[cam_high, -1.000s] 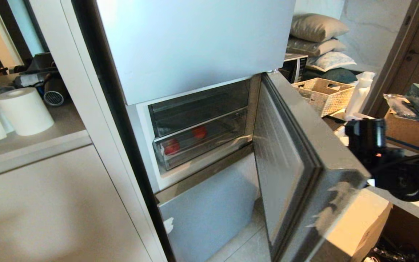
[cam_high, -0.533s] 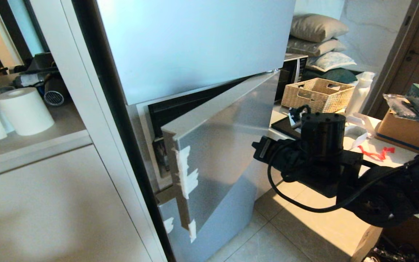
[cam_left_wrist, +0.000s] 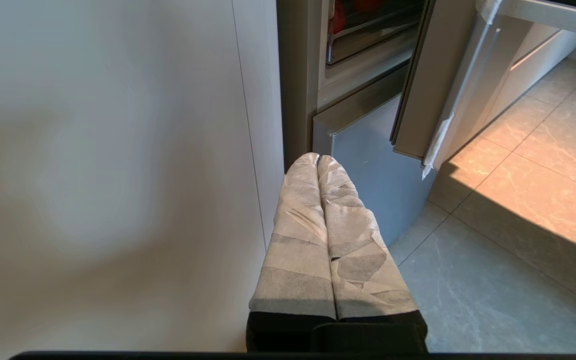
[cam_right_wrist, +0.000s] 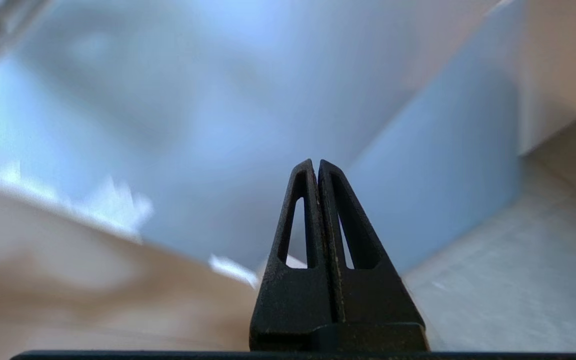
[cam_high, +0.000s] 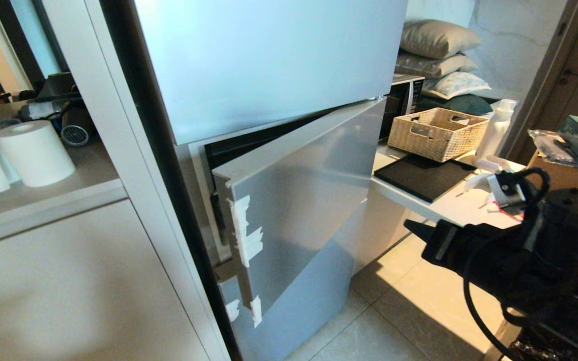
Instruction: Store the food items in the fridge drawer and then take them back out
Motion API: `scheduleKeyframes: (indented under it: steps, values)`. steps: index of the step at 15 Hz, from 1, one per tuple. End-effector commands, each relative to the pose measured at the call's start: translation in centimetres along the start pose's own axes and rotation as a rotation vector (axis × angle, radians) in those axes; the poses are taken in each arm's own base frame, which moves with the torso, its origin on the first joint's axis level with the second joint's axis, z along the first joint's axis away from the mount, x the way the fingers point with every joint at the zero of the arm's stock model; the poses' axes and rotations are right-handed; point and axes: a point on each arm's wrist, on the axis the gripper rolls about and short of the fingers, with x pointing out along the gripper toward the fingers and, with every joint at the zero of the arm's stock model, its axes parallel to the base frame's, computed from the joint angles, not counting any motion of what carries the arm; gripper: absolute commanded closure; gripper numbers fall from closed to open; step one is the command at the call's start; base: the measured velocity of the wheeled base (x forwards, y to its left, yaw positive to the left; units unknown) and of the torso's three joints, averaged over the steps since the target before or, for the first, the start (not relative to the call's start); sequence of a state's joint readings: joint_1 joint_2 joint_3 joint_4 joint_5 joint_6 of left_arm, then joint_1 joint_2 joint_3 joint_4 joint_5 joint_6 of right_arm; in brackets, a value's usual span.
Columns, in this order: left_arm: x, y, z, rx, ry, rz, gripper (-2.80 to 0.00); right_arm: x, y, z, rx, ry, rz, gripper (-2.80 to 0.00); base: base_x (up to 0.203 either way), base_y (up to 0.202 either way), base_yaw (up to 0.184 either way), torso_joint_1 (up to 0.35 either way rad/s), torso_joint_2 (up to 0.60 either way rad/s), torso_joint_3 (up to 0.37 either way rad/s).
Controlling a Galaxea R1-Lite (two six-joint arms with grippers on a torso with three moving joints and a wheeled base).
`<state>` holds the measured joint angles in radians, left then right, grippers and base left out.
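Observation:
In the head view the fridge's middle door [cam_high: 299,200] stands only slightly ajar, hiding the fridge drawer and the food items. The left wrist view looks through the gap: two red food items [cam_left_wrist: 338,17] lie in the clear fridge drawer [cam_left_wrist: 368,36]. My right gripper [cam_high: 408,224] is shut and empty, hanging off to the right of that door and apart from it. Its black fingers [cam_right_wrist: 316,162] point at the grey door face. My left gripper [cam_left_wrist: 318,157], with taped fingers, is shut and empty, parked low beside the white cabinet panel.
White tape strips [cam_high: 244,235] mark the door's free edge. A paper roll [cam_high: 33,150] sits on the left counter. On the right, a white table [cam_high: 449,208] carries a wicker basket [cam_high: 437,131], a black mat [cam_high: 422,178] and a spray bottle [cam_high: 494,133]. Tiled floor [cam_high: 399,301] lies below.
The middle door swung from wide open to almost shut, hiding the drawer and fruit in the head view. My right arm came across to the door, then drew back toward the lower right.

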<state>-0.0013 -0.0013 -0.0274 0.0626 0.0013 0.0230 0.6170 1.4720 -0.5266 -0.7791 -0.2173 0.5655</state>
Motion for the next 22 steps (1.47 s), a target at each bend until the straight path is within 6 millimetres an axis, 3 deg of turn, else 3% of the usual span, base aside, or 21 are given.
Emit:
scheduleKeyframes:
  steps: [1,2,5,11,17,19,22]
  values:
    - [0.0,0.0,0.0,0.000,0.003,0.000,0.00,-4.4,-1.2,-0.1,-0.029,-0.036,0.017,0.00,0.000,0.000,0.000,0.000,0.00,0.000]
    - [0.0,0.0,0.0,0.001,0.001,0.000,0.00,-4.6,-1.4,-0.2,-0.040,-0.028,0.019,0.00,0.000,0.000,0.000,0.000,0.00,0.000]
    - [0.0,0.0,0.0,0.001,0.001,0.000,0.00,-2.6,-1.4,-1.2,-0.045,0.037,0.000,0.00,0.000,0.000,0.000,0.000,0.00,0.000]
    - [0.0,0.0,0.0,0.002,0.002,0.000,0.00,4.3,-0.2,-2.4,-0.020,0.070,-0.009,0.00,0.000,0.000,0.000,0.000,0.00,0.000]
    - [0.0,0.0,0.0,0.000,0.002,0.000,0.00,5.8,1.0,-2.6,-0.009,0.052,0.055,0.00,0.000,0.000,0.000,0.000,0.00,0.000]
    - [0.0,0.0,0.0,0.000,0.001,0.000,0.00,8.3,2.4,-3.1,-0.021,0.071,0.111,0.00,0.000,0.000,0.000,0.000,0.00,0.000]
    - [0.0,0.0,0.0,0.000,0.001,0.000,0.00,14.3,5.7,-5.5,-0.099,0.078,0.193,0.00,0.000,0.000,0.000,0.000,0.00,0.000]
